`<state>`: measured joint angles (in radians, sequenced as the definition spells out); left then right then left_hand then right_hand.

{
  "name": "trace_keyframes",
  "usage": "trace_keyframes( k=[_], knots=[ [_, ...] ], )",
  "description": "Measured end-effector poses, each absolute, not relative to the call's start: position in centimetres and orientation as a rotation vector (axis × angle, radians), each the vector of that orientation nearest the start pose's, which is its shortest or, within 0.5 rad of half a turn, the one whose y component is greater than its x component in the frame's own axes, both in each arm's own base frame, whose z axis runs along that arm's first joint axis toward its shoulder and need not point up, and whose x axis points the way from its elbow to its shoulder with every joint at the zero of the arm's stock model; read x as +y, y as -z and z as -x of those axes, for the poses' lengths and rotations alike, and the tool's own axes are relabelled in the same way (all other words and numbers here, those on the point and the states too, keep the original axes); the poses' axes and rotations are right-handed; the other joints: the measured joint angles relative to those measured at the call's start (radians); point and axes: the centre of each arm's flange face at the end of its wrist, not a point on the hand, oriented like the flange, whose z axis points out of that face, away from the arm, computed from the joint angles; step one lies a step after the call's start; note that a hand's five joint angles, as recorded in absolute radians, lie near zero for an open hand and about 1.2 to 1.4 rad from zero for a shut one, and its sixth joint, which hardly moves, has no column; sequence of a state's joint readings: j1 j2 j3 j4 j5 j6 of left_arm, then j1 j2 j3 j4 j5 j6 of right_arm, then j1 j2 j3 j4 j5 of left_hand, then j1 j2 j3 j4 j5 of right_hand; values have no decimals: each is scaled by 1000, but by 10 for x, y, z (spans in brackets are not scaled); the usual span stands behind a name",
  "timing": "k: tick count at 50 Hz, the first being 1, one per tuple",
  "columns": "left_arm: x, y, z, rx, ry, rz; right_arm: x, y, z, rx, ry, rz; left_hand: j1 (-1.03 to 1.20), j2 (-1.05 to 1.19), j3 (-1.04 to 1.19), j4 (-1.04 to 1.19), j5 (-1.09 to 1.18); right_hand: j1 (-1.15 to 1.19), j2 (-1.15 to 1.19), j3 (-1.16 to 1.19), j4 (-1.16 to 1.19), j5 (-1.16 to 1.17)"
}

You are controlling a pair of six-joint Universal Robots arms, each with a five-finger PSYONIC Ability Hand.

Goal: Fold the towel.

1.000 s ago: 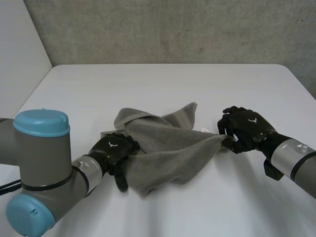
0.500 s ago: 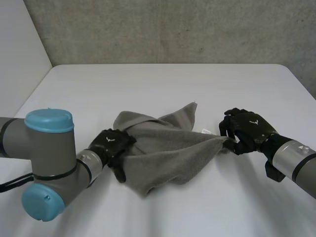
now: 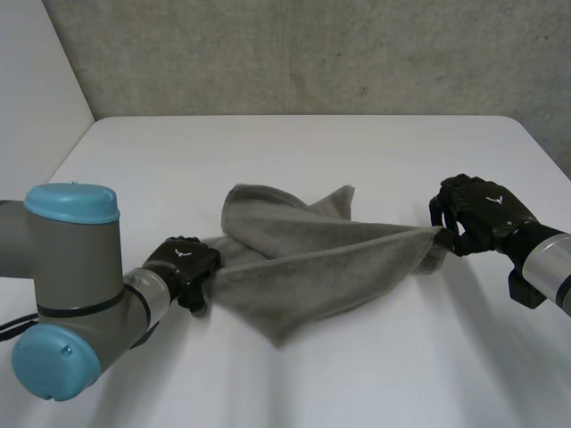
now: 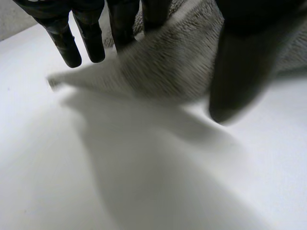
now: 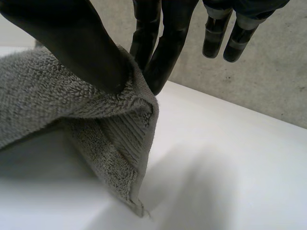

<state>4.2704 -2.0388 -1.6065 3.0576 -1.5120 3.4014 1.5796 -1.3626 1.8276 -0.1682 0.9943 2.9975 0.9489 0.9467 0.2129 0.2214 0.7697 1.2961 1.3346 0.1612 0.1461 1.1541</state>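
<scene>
Left hand [image 3: 183,265]: partly open at the towel's [image 3: 303,259] left end, cloth between thumb and fingers in its wrist view.

Towel: grey, strung as a long band between the 2 hands. Its right end is raised off the counter [image 3: 268,152] beneath it. A bunched fold trails off its far side and a loose flap sags off its near side.

Right hand [image 3: 477,214]: gripping the towel's right corner, thumb pressing the hem against the fingers.

Change over the last 1 s: both hands moved outward from the towel's middle, the right hand further. The slack heap has drawn out longer and flatter.

Judgement: still the spreading step. Layers overlap, and no clean fold is made yet.
</scene>
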Motion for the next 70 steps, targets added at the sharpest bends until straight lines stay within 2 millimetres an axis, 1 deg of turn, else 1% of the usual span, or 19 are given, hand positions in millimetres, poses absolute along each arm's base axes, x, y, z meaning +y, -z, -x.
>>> trace_keyframes(
  k=[3, 5, 13, 22, 27, 31, 34, 35, 36, 38, 39, 41, 45, 48, 51, 54, 61, 63, 70],
  knots=[
    [-235, -147, 263, 2699, 1550, -1040, -286, -190, -186, 2121, 1633, 646, 310, 300, 0, 0, 321, 0, 0, 0, 0, 5],
    [-235, -148, 264, 2697, 1555, -1042, -285, -189, -187, 2119, 1628, 650, 333, 352, 0, 0, 376, 0, 0, 0, 0, 5],
    [-231, -156, 265, 2688, 1589, -1052, -277, -193, -191, 2091, 1575, 737, 333, 358, 0, 0, 379, 0, 0, 0, 0, 5],
    [-240, -170, 265, 2660, 1642, -1038, -272, -197, -196, 2106, 1441, 1032, 333, 358, 0, 0, 382, 0, 0, 0, 0, 5],
    [-258, -180, 266, 2607, 1689, -1029, -286, -194, -198, 2125, 1385, 1256, 333, 358, 0, 0, 382, 0, 0, 0, 0, 5],
    [-291, -200, 271, 2451, 1861, -993, -317, -207, -205, 2143, 1486, 1430, 334, 358, 0, 0, 382, 0, 0, 0, 0, 5],
    [-316, -226, 276, 2262, 2084, -916, -343, -233, -215, 2114, 1721, 1491, 334, 358, 0, 0, 382, 0, 0, 0, 0, 5],
    [-330, -253, 279, 2091, 2271, -833, -360, -261, -222, 2058, 1954, 1461, 334, 361, 0, 0, 382, 0, 0, 0, 0, 5],
    [-333, -262, 280, 2033, 2330, -804, -364, -271, -224, 2033, 2032, 1438, 334, 362, 0, 0, 382, 0, 0, 0, 0, 5],
    [-339, -299, 283, 1807, 2544, -686, -374, -314, -228, 1905, 2328, 1285, 339, 372, 0, 0, 382, 0, 0, 0, 0, 5],
    [-339, -308, 283, 1754, 2591, -659, -375, -325, -228, 1865, 2394, 1239, 339, 376, 0, 0, 382, 0, 0, 0, 0, 5],
    [-332, -354, 283, 1489, 2804, -525, -369, -377, -226, 1650, 2633, 996, 339, 390, 0, 0, 382, 0, 0, 0, 0, 5],
    [-308, -409, 275, 1184, 3017, -377, -346, -424, -219, 1390, 2729, 746, 341, 398, 0, 0, 383, 8, 0, 0, 0, 19],
    [-295, -423, 269, 1108, 3076, -340, -330, -427, -218, 1333, 2663, 709, 342, 400, 0, 0, 390, 10, 1, 0, 0, 26],
    [-291, -411, 268, 1168, 3057, -366, -322, -412, -219, 1368, 2570, 746, 342, 401, 0, 0, 395, 11, 2, 0, 0, 26],
    [-292, -378, 268, 1326, 2978, -444, -316, -387, -221, 1444, 2462, 805, 342, 402, 0, 0, 396, 11, 2, 0, 0, 26],
    [-291, -274, 259, 1779, 2667, -664, -312, -319, -214, 1646, 2238, 943, 342, 402, 0, 0, 396, 14, 6, 0, 0, 26],
    [-289, -242, 254, 1903, 2554, -717, -308, -289, -210, 1720, 2150, 1004, 342, 402, 0, 0, 396, 14, 6, 0, 0, 26],
    [-274, -176, 242, 2136, 2252, -857, -289, -215, -202, 1886, 1931, 1157, 342, 402, 0, 0, 396, 14, 6, 0, 0, 26]
  ],
)
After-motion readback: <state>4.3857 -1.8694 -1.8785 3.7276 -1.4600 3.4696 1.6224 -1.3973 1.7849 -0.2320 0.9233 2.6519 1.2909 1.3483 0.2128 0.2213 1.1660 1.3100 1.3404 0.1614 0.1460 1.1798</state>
